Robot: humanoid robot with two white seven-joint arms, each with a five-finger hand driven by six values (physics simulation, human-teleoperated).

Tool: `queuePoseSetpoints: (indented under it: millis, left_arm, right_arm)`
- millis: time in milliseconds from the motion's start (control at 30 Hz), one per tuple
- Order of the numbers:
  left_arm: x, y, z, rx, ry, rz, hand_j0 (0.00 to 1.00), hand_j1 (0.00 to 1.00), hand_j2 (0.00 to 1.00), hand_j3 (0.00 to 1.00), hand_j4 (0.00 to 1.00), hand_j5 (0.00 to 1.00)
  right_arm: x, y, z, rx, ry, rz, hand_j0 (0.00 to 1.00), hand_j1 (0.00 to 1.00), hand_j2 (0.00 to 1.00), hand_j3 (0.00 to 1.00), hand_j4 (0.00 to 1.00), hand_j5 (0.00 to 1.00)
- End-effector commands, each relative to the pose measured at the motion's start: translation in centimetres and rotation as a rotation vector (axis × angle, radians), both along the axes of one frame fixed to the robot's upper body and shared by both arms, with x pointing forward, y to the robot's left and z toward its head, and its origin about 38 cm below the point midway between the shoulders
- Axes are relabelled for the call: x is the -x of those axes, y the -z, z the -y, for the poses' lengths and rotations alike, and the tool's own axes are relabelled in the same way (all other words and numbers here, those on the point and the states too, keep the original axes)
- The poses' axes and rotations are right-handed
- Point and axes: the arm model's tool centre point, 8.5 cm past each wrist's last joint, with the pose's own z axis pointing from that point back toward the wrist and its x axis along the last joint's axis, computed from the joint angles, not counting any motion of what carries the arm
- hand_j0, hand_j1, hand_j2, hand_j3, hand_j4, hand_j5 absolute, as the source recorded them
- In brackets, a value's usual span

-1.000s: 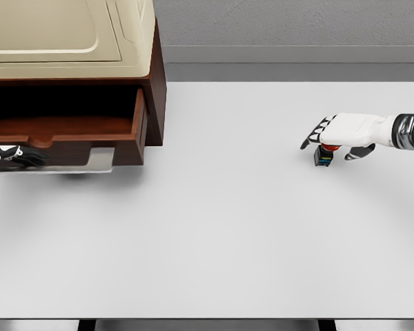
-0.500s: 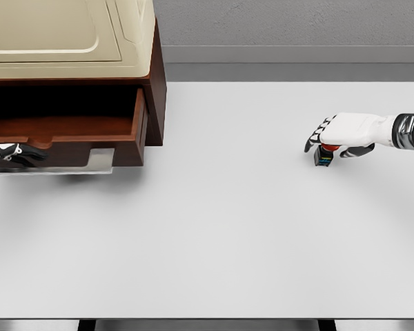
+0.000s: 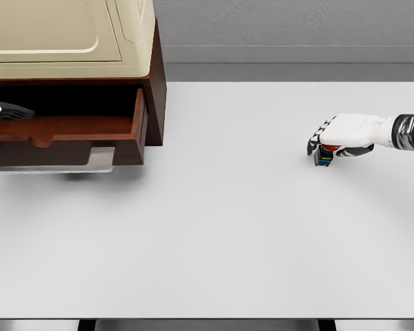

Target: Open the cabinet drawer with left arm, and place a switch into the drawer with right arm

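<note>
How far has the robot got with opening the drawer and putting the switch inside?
Done: the cabinet drawer stands pulled open, with the left hand at its left edge. In hand: the right hand is closed over the switch, which sits on the white table. Left: lifting the switch, carrying it across and placing it in the drawer.

**A:** ok so colours: the cabinet [image 3: 154, 83] at upper left is dark reddish-brown wood with a cream top, and the drawer [image 3: 69, 131] matches that brown, darker inside.

**B:** and the bench [image 3: 214, 227]? Looks plain pale grey-white to me, no pattern.

**A:** yep. The switch [image 3: 323, 156] at right is black with a red cap and a bit of blue low down. Right hand [image 3: 334, 138] is white, fingers [image 3: 316, 136] black-and-white banded, with a grey and black wrist.
</note>
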Motion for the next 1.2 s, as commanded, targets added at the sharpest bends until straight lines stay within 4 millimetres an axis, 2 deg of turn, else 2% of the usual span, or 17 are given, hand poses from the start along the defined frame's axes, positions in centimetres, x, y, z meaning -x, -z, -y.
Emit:
queuePoseSetpoints:
  millis: [0, 133, 267, 300, 433, 500, 600, 767, 800, 933, 1067, 1167]
  left_arm:
    - [0.1, -0.5, -0.1, 0.02, -0.005, 0.002, 1.0, 1.0, 1.0, 1.0, 1.0, 1.0]
    - [0.5, -1.9, 0.1, 0.049, 0.041, 0.061, 1.0, 1.0, 1.0, 1.0, 1.0, 1.0]
    - [0.2, -2.0, -0.6, 0.055, 0.031, 0.076, 1.0, 1.0, 1.0, 1.0, 1.0, 1.0]
    - [0.2, -1.8, 0.0, 0.067, 0.055, 0.079, 1.0, 1.0, 1.0, 1.0, 1.0, 1.0]
    - [0.0, -1.6, 0.0, 0.069, 0.051, 0.077, 1.0, 1.0, 1.0, 1.0, 1.0, 1.0]
    - [0.0, -1.6, 0.1, 0.073, 0.055, 0.077, 1.0, 1.0, 1.0, 1.0, 1.0, 1.0]
    - [0.0, -1.5, 0.1, 0.073, 0.058, 0.078, 1.0, 1.0, 1.0, 1.0, 1.0, 1.0]
    - [0.0, -1.5, 0.1, 0.073, 0.06, 0.079, 1.0, 1.0, 1.0, 1.0, 1.0, 1.0]
    - [0.0, -1.5, 0.1, 0.072, 0.06, 0.079, 1.0, 1.0, 1.0, 1.0, 1.0, 1.0]
    - [-0.1, -1.5, 0.1, 0.07, 0.059, 0.081, 1.0, 1.0, 1.0, 1.0, 1.0, 1.0]
    - [-0.1, -1.5, 0.0, 0.067, 0.058, 0.082, 1.0, 1.0, 1.0, 1.0, 1.0, 1.0]
    - [-0.1, -1.5, 0.0, 0.067, 0.056, 0.081, 1.0, 1.0, 1.0, 1.0, 1.0, 1.0]
  right_arm:
    - [0.0, -0.1, 0.0, -0.008, 0.003, -0.001, 0.6, 0.6, 0.6, 0.6, 0.6, 0.6]
    - [0.1, 0.1, 0.0, -0.01, 0.003, -0.006, 0.54, 0.54, 0.54, 0.54, 0.54, 0.54]
    - [0.1, 0.1, 0.0, -0.013, 0.003, -0.007, 0.48, 0.48, 0.48, 0.48, 0.48, 0.48]
    - [0.1, 0.0, 0.0, -0.014, 0.004, -0.005, 0.48, 0.48, 0.48, 0.48, 0.48, 0.48]
    - [0.0, 0.0, 0.0, -0.019, 0.005, -0.005, 0.47, 0.47, 0.47, 0.47, 0.47, 0.47]
    - [0.0, -0.1, 0.0, -0.034, 0.007, -0.008, 0.41, 0.41, 0.41, 0.41, 0.41, 0.41]
    - [0.1, 0.0, 0.0, -0.038, 0.007, -0.012, 0.38, 0.38, 0.38, 0.38, 0.38, 0.38]
    - [-0.1, -0.7, -0.1, -0.098, 0.014, -0.014, 0.33, 0.33, 0.33, 0.33, 0.33, 0.33]
    - [-0.4, -1.5, 0.4, -0.121, 0.034, 0.002, 0.32, 0.32, 0.32, 0.32, 0.32, 0.32]
    - [-0.9, -2.6, 0.5, -0.15, 0.046, 0.029, 0.33, 0.33, 0.33, 0.33, 0.33, 0.33]
    - [-1.5, -3.6, -0.8, -0.187, 0.029, 0.057, 0.34, 0.34, 0.34, 0.34, 0.34, 0.34]
    - [-2.3, -4.7, -2.7, -0.219, -0.002, 0.082, 0.35, 0.35, 0.35, 0.35, 0.35, 0.35]
